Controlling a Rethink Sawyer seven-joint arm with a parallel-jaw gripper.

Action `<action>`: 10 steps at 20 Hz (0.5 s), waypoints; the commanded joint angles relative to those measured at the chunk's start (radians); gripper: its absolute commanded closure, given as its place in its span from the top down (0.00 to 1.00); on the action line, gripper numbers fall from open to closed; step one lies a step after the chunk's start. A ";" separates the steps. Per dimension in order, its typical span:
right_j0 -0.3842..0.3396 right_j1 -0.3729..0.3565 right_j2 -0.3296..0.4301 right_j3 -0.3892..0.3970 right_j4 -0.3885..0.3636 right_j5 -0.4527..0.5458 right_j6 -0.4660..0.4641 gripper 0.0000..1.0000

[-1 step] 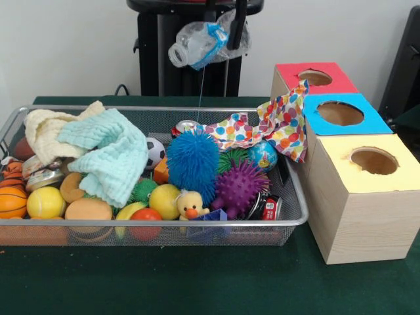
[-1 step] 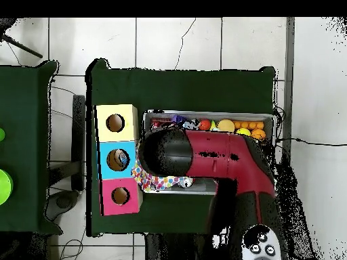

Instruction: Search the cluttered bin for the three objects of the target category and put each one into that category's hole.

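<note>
A crushed clear plastic bottle (image 1: 205,43) with a blue label hangs high above the back of the wire mesh bin (image 1: 157,231), and my gripper (image 1: 225,23) is shut on it at the top edge of the front view. A thin thread hangs from the bottle toward the bin. To the right stand three wooden boxes with holes: red top (image 1: 289,71), blue top (image 1: 316,122), yellow top (image 1: 335,155). From overhead my arm (image 2: 203,157) covers most of the bin (image 2: 271,119); something pale and bluish shows in the blue box's hole (image 2: 122,159).
The bin holds a blue spiky ball (image 1: 191,161), a purple spiky ball (image 1: 241,187), a mint towel (image 1: 108,154), a cream towel (image 1: 42,128), a rubber duck (image 1: 190,205), a soda can (image 1: 268,209) and several balls. A polka-dot cloth (image 1: 279,125) drapes from the bin onto the boxes.
</note>
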 commanded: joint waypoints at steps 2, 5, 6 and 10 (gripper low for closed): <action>-0.018 0.142 0.005 0.181 -0.027 -0.198 0.086 0.00; -0.019 0.164 -0.003 0.195 -0.011 -0.216 0.089 0.00; -0.023 0.177 -0.002 0.199 -0.005 -0.226 0.088 0.00; -0.034 0.209 0.002 0.213 0.006 -0.283 0.088 0.00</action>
